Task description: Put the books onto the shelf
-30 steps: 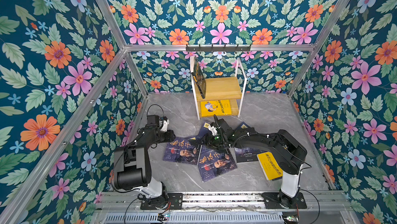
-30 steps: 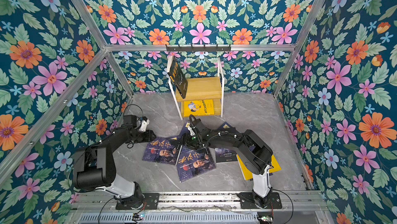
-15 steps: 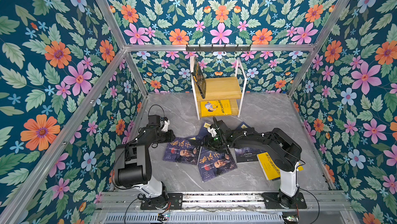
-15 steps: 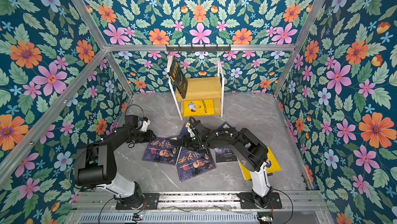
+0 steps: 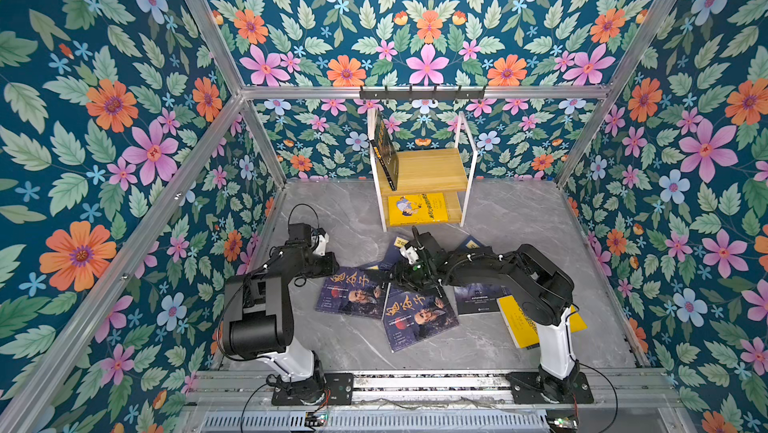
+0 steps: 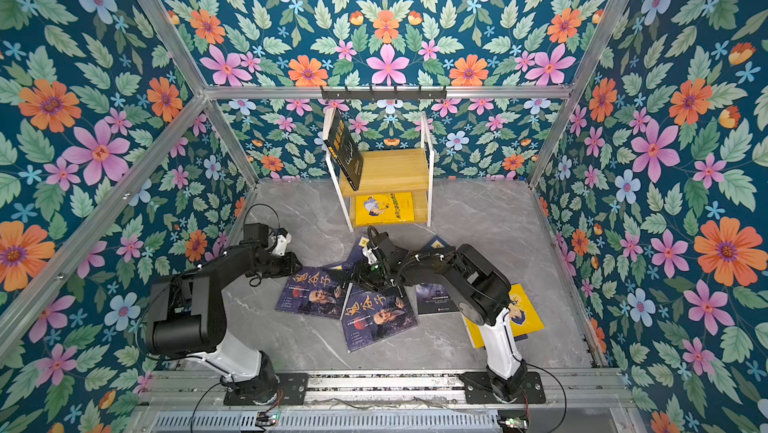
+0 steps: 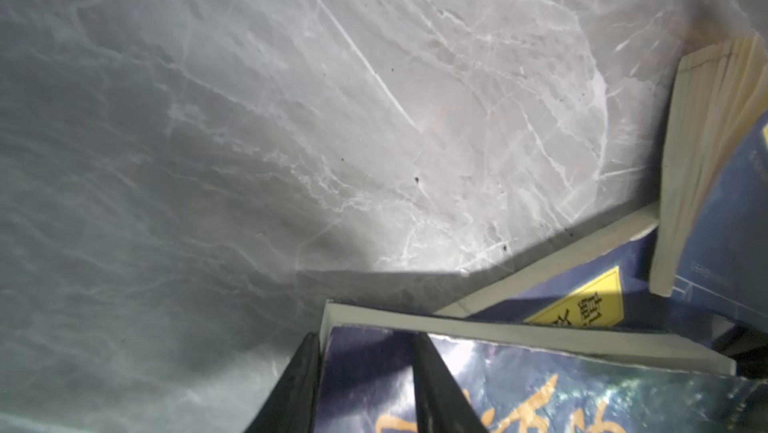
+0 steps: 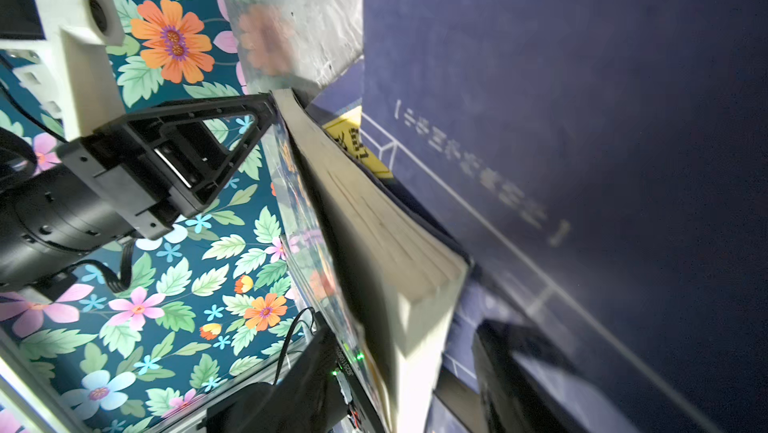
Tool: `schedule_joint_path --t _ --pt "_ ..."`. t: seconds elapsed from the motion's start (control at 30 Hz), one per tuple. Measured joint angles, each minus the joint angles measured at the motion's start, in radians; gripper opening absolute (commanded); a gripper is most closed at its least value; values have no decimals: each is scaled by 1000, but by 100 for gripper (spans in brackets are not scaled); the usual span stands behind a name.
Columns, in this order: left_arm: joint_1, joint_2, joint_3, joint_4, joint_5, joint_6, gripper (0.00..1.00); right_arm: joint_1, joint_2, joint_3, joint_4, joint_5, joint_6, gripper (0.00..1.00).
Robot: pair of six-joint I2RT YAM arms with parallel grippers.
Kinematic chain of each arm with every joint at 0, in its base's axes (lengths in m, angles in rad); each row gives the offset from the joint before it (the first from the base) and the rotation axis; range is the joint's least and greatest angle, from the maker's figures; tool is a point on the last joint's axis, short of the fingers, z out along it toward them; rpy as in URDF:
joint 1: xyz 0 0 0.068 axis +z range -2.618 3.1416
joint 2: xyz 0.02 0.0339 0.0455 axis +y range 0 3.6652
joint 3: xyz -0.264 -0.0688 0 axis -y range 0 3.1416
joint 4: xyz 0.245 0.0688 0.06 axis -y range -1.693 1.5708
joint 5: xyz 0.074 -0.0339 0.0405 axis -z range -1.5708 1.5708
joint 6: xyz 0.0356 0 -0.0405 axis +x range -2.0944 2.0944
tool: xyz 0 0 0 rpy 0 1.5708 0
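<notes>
- The shelf (image 5: 428,169) is at the back of the bench (image 5: 519,219), right under the black hook rail (image 5: 422,94).
- Two books are on it already. A black book (image 5: 385,148) stands on the upper board, leaning against the left side of the frame, and a yellow book (image 5: 417,208) lies flat on the lower board.
- The rest are spread over the bench in front of the shelf. There are two face-cover books, a left one (image 5: 353,291) and a right one (image 5: 419,314), which overlap at their edges.
- Behind them are some navy books (image 5: 390,254). A dark book (image 5: 478,298) and another yellow one (image 5: 515,323) sit partly under the right arm.
- The left hand (image 7: 365,341) is at the far left corner of the left face-cover book. In the wrist view one of its fingers (image 7: 440,389) lies on the cover and the other sits by the book's edge. I honestly can't tell if it's clamped down.
- The right hand (image 5: 398,282) is low over the pile, where the face-cover books meet the navy ones. Its wrist view looks along the page edge of a book. Can't tell its grip either.
</notes>
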Motion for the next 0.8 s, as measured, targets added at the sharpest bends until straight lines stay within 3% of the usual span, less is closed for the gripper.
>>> schedule_joint_path --t 0.17,0.8 --pt "-1 11 3 1 -2 -10 38 1 18 26 6 -13 10 46" --pt "-17 21 9 9 -7 -11 36 5 11 48 73 -42 65 37"
